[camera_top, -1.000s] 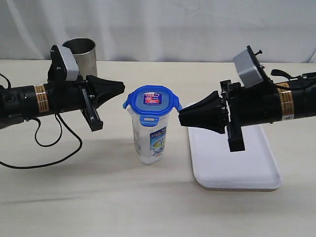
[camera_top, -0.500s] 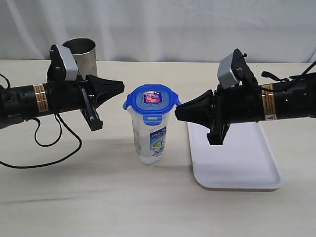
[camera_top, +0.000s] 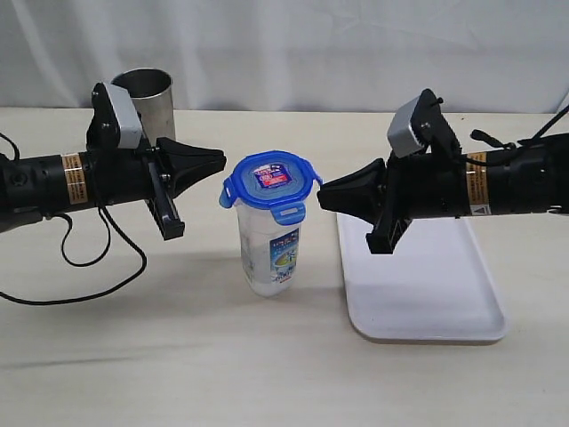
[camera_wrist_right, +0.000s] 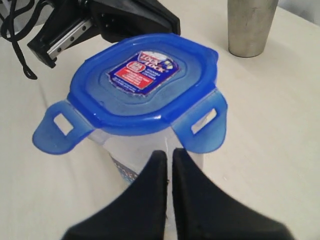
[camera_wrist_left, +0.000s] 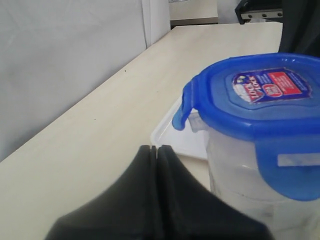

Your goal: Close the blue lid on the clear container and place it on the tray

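The clear container (camera_top: 271, 253) stands upright mid-table with the blue lid (camera_top: 271, 182) sitting on top, its snap flaps sticking outward. The lid (camera_wrist_right: 145, 82) and its red sticker fill the right wrist view; the left wrist view shows the same lid (camera_wrist_left: 260, 95) from the side. My left gripper (camera_top: 220, 158) is shut, its tip a little left of the lid at lid height. My right gripper (camera_top: 322, 197) is shut too, its tip just beside the lid's right flap (camera_wrist_right: 202, 125). The white tray (camera_top: 427, 280) lies flat to the right of the container, under the right arm.
A grey steel tumbler (camera_top: 145, 96) stands at the back left behind the left arm; it also shows as the tumbler (camera_wrist_right: 250, 25) in the right wrist view. A black cable (camera_top: 89, 267) loops on the table below the left arm.
The right arm has rolled and moved left, its tip now close to the lid's right flap. The lid looks slightly tilted compared with before. The left arm has held still.
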{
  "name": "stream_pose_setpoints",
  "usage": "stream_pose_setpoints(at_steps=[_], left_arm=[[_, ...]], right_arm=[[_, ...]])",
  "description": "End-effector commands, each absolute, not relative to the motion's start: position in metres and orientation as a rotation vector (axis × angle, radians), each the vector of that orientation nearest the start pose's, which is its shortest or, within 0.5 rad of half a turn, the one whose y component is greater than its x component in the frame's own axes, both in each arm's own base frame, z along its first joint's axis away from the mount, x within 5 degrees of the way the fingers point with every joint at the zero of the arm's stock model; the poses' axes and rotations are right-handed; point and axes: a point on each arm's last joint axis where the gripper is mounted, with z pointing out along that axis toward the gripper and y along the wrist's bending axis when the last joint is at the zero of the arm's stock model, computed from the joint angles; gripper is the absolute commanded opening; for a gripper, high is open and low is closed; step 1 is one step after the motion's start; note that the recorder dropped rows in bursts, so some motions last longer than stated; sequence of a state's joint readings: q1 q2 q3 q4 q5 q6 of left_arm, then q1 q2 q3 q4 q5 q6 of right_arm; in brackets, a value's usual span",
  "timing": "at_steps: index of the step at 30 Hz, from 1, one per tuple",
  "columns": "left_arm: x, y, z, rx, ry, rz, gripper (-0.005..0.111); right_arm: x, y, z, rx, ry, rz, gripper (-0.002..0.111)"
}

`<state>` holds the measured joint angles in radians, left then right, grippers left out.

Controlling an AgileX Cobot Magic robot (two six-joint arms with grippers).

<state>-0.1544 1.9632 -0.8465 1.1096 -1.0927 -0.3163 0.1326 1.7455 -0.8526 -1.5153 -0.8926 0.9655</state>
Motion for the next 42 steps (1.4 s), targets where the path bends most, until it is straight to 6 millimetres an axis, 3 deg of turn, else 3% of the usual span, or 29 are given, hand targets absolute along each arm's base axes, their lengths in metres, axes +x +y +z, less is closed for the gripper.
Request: stream_pose_setpoints(at_steps=[1, 15, 22, 26, 33, 42], left_arm=[[0.329, -0.126, 0.149, 1.084, 1.449, -0.676, 0.000], [0.329, -0.126, 0.149, 1.081, 1.449, -0.673, 0.000], [0.330, -0.126, 0.149, 1.071, 1.451, -0.671, 0.000], [0.330, -0.125, 0.148, 1.073, 1.461, -0.664, 0.000], [0.332, -0.124, 0.148, 1.051, 1.476, -0.651, 0.000], [0.332, -0.124, 0.147, 1.056, 1.489, -0.641, 0.000]], right_arm=[[0.309, 0.113, 0.192, -1.067, 1.794, 0.774, 0.004], [0.315, 0.107, 0.189, -1.006, 1.862, 0.676, 0.004], [0.314, 0.098, 0.216, -0.872, 1.912, 0.555, 0.004], [0.306, 0.097, 0.241, -0.802, 1.875, 0.568, 0.005], [0.280, 0.131, 0.279, -0.773, 1.764, 0.641, 0.005], [0.287, 0.178, 0.266, -0.689, 1.937, 0.374, 0.005]])
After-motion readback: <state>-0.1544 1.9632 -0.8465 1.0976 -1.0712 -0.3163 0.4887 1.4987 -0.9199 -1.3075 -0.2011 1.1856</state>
